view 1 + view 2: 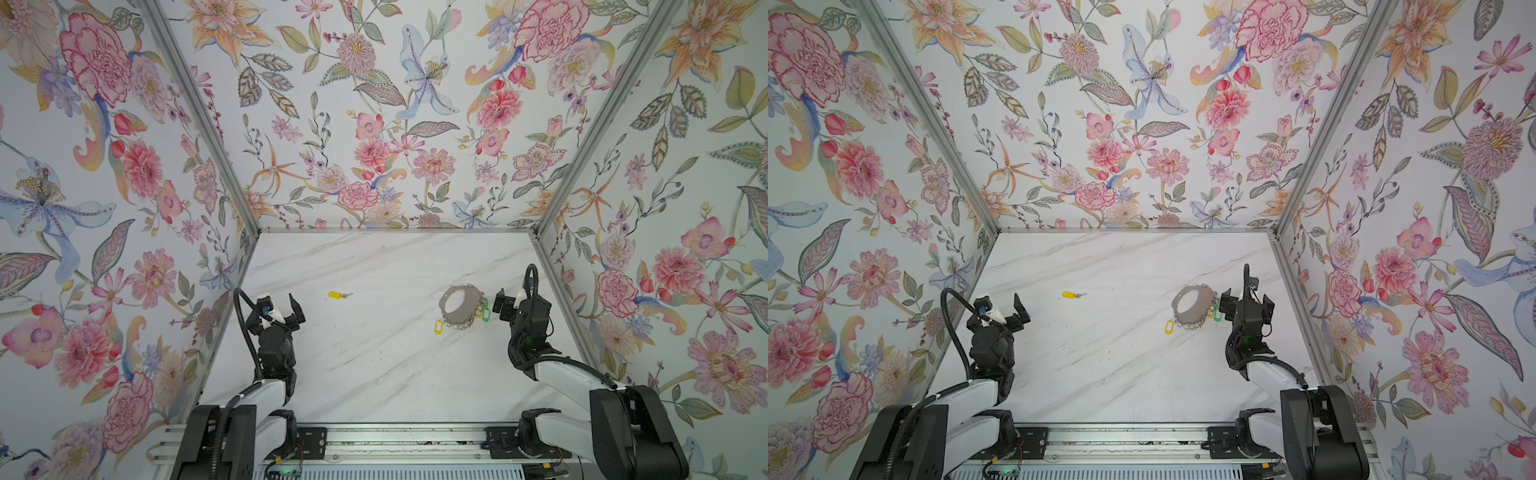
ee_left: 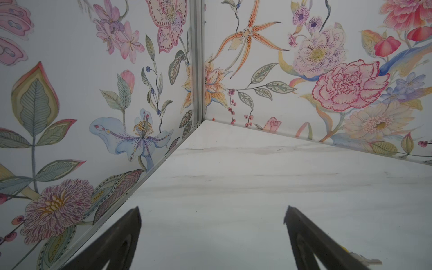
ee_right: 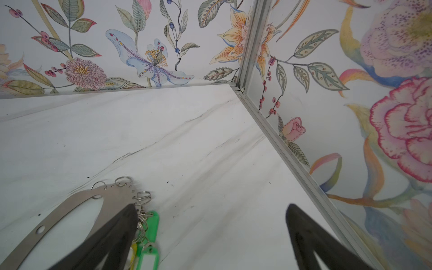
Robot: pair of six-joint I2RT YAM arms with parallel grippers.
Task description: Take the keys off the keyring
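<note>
The grey keyring lies flat on the white marble table, just to the left of the right hand. One loose yellow-tagged key lies well apart from it, nearer the left hand. There is one keyring, with two green tags and two yellow tags showing at its rim. Both hands are spread wide and hold nothing; I cannot tell whether the right hand touches the rim.

White marble table: keyring with tagged keys right; yellow-tagged key lying apart.
</note>
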